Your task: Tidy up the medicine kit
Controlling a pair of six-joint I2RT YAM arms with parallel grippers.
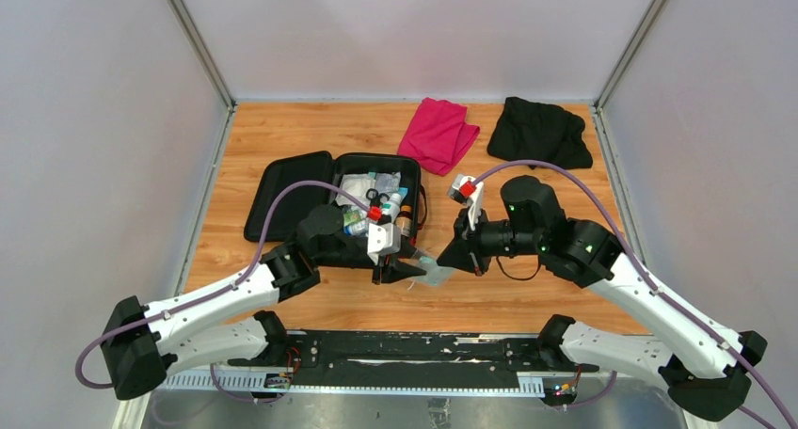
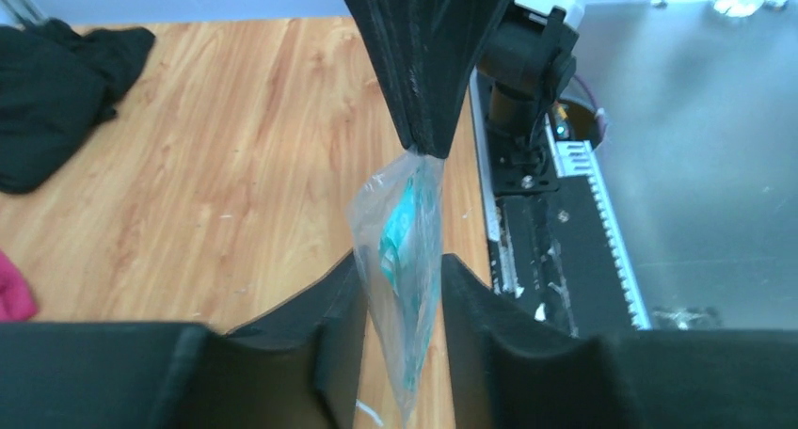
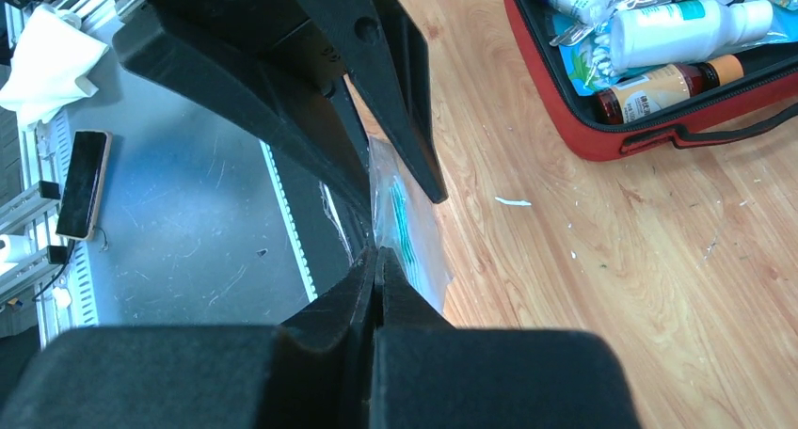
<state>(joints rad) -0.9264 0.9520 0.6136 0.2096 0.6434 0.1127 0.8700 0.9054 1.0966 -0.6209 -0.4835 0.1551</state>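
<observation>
Right end effector (image 3: pixel 376 260) pinches bag (image 2: pixel 399 236); left end effector (image 2: pixel 402 297) straddles it.

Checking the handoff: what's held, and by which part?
The right gripper pinches the bag by one edge; the left gripper stands open around it, not gripping.

We count one medicine kit (image 1: pixel 285 198), one clear bag (image 1: pixel 436 272), two cloths (pink cloth (image 1: pixel 438 135), black cloth (image 1: pixel 539 131)), at least three bottles (image 3: pixel 678 29) in kit.

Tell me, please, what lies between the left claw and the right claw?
A clear bag with teal contents: the right claw pinches one end, the left claw straddles it, seen in the left wrist view.
</observation>
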